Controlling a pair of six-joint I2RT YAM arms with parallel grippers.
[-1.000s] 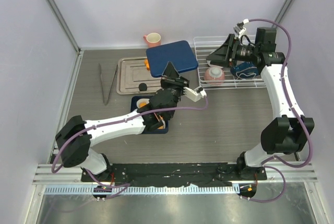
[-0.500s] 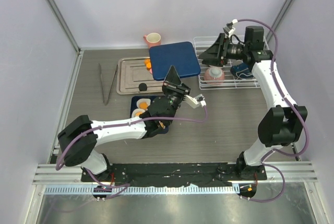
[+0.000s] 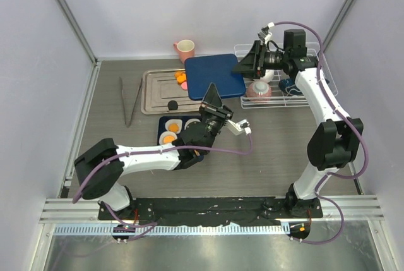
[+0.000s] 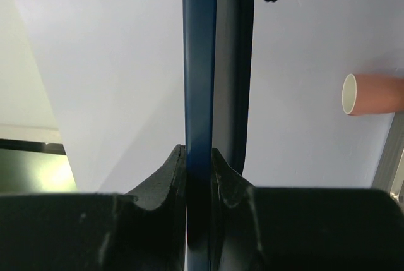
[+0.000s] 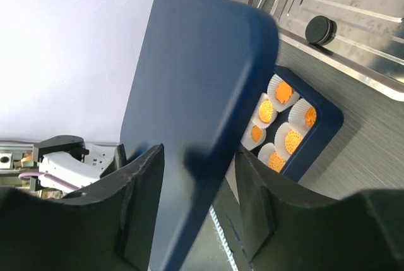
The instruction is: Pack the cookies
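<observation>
1 blue lid (image 3: 214,75): left gripper (image 4: 199,163) clamps it; right gripper (image 5: 197,157) straddles it, grip unclear.

The blue lid (image 3: 211,72) overhangs the tray (image 3: 154,88), blocking its right end.

Small flat round orange cookies (image 5: 283,91) lying flat in white fluted cups (image 5: 273,83) of a dark blue box (image 5: 328,116), more orange cookies (image 3: 180,78) and one black cookie (image 3: 171,104) loose on the metal tray (image 3: 158,91)
</observation>
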